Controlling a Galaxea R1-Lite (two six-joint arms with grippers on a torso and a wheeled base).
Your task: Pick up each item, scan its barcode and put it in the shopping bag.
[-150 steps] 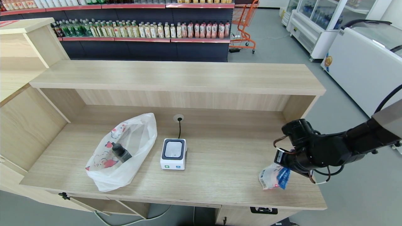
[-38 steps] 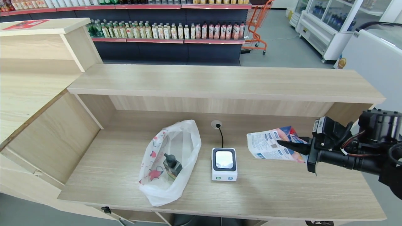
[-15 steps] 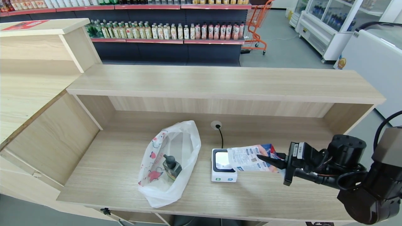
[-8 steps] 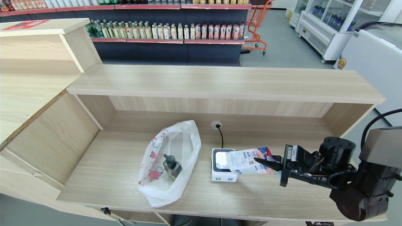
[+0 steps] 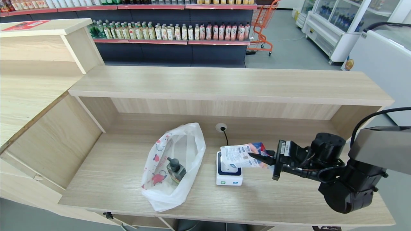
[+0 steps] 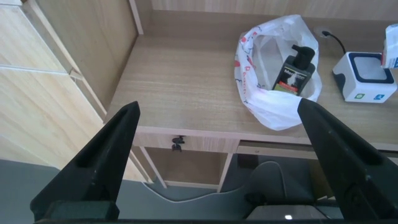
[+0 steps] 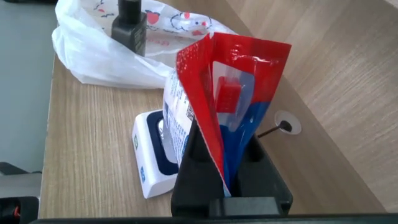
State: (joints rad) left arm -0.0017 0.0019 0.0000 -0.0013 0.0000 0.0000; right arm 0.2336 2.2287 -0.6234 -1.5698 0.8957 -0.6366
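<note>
My right gripper (image 5: 257, 158) is shut on a red, blue and white snack packet (image 5: 239, 155), which it holds with the printed white side up just above the white barcode scanner (image 5: 228, 175). In the right wrist view the packet (image 7: 230, 106) stands up between my fingers, over the scanner (image 7: 155, 162). Left of the scanner, a white shopping bag (image 5: 175, 163) lies open on the counter with a dark pump bottle (image 5: 175, 170) inside. My left gripper (image 6: 217, 107) is open and holds nothing, off the counter's front edge, with the bag (image 6: 273, 68) beyond it.
The scanner's black cable runs back to a hole (image 5: 221, 127) in the counter. A raised wooden shelf (image 5: 224, 83) spans the back and side walls close both ends. Bare counter (image 5: 282, 199) lies in front of and right of the scanner.
My right gripper has carried the packet leftward over the last second, from beside the scanner to above it. Earlier it lifted the packet off the counter's right end.
</note>
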